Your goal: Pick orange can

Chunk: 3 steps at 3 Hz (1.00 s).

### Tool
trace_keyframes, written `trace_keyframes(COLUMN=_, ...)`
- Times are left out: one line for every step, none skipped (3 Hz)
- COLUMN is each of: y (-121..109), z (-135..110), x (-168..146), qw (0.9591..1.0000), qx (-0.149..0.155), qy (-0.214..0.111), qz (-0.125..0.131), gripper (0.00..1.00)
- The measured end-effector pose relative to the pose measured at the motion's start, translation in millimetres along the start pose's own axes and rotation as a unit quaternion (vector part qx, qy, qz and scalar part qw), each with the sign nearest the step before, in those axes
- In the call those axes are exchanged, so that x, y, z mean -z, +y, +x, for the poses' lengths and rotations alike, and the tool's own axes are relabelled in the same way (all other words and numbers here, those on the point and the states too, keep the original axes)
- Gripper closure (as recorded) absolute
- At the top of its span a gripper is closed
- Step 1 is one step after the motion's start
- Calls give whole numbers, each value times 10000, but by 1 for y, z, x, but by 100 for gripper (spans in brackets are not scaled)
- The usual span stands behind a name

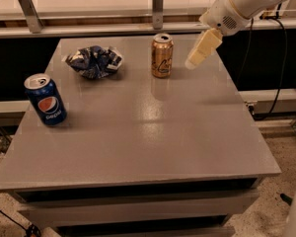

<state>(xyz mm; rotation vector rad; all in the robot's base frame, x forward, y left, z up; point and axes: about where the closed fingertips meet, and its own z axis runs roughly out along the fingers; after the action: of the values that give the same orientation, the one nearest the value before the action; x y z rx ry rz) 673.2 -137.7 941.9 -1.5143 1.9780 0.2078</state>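
Observation:
The orange can (162, 56) stands upright near the back middle of the grey table (153, 132), golden-orange with pale cursive lettering and a silver top. My gripper (193, 62) hangs from the white arm at the upper right. Its cream-coloured fingers (203, 48) point down and left, a short way to the right of the can and apart from it. It holds nothing.
A blue Pepsi can (45, 99) stands near the table's left edge. A wrinkly blue-and-white snack bag (94, 61) lies at the back left. A metal rail with posts (158, 6) runs behind the table. A black cable (281, 68) hangs at the right.

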Motion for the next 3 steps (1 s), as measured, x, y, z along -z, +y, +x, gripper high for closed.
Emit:
trace_keyframes(y=-6, z=-16, x=-14, qw=9998, qx=36, qy=-174, qz=-57, gripper=0)
trace_keyframes(y=-7, z=-30, x=-29, qw=9991, qx=127, qy=-332, qz=-218, gripper=0)
trace_keyframes(y=-9, z=-35, x=-41, qw=9984, qx=160, qy=-408, qz=-358, gripper=0)
